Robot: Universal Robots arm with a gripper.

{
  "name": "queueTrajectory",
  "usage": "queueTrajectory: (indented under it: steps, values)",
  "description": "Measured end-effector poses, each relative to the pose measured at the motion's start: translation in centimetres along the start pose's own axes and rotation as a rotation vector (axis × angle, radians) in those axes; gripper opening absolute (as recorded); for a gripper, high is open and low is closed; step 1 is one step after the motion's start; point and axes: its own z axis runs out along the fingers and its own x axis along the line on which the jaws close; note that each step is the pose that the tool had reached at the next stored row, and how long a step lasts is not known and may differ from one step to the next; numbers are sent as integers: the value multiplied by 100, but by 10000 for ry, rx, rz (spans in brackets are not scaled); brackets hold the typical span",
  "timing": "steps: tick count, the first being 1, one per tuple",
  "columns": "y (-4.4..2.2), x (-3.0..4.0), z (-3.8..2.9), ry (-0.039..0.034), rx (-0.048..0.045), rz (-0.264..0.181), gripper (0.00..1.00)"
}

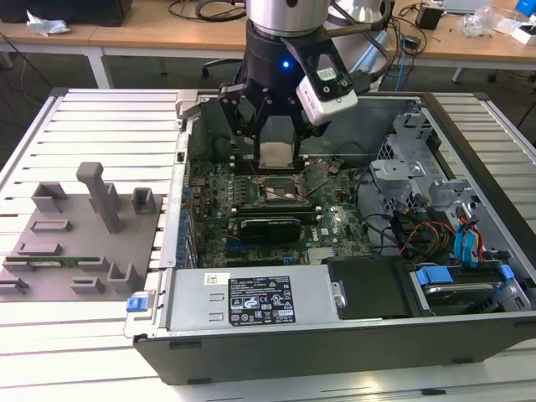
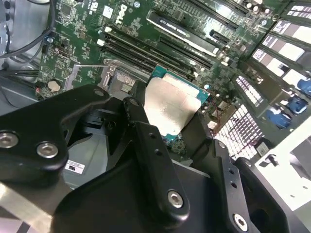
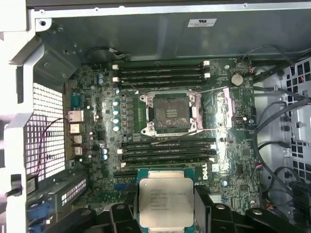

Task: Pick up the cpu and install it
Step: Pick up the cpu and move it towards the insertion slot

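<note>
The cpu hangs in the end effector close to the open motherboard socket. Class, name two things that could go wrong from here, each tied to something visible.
1. The cpu, gripped by its edges in the end effector, may meet the socket offset or tilted and possibly damage its contacts.
2. The opened retention frame beside the socket leaves little room; a finger could catch it on descent.

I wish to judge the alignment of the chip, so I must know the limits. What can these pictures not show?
1. Underside of the cpu: turned away from every view; the chip itself hides it.
2. Pins of the socket: too small in the first wrist view; in the second wrist view the cpu and gripper hide much of the socket.
3. Gap between cpu and socket: no view looks from the side.
</note>
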Motion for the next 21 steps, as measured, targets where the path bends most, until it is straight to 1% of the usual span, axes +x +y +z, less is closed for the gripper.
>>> queueTrajectory:
  steps: [1,2,4,6,7,9,10,11,13,15,17,21]
  values:
    - [18,-7,13,1,0,-10,54]
    - [55,-18,37,1,-1,-26,54]
    - [95,-28,61,2,-2,-43,54]
    - [152,-51,108,5,-3,-96,54]
    - [172,-61,135,6,-3,-118,54]
    - [196,-72,167,8,-4,-151,54]
    - [215,-76,200,10,-6,-187,54]
    - [227,-78,232,11,-7,-225,54]
    - [244,-81,274,14,-7,-265,54]
    - [254,-83,302,15,-9,-289,54]
    - [268,-84,345,18,-7,-316,54]
    - [271,-85,383,18,-12,-333,54]
